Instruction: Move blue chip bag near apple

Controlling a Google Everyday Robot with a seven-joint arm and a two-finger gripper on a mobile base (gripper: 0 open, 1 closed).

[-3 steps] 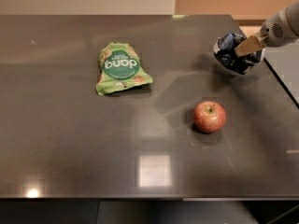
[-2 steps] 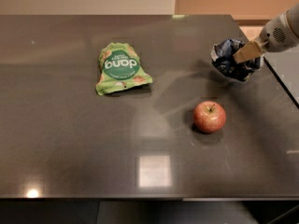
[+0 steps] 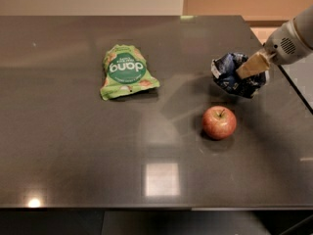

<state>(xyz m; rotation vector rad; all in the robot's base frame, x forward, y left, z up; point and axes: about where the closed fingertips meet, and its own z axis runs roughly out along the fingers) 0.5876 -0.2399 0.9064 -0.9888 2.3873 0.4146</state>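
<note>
Camera view, the only 1.

- Claw (image 3: 248,68) is at the far right, reaching in over the table (image 3: 73,151) edge. It looks clamped on the upper right fold of the blue chip bag (image 3: 229,73).
- The bag is just beyond the apple (image 3: 219,122) and slightly right of it, near but apart. Cannot tell whether the bag is lifted or resting.
- Risks:
  - The crumpled foil may slip out of a thin edge pinch.
  - Setting the bag down too close could nudge the round apple and roll it.
  - The table's right edge is close, so a dropped bag could go off it.
- Around: 1 green bag (image 3: 124,71) well to the left, out of the way. Nothing lies between the bag and the apple.
</note>
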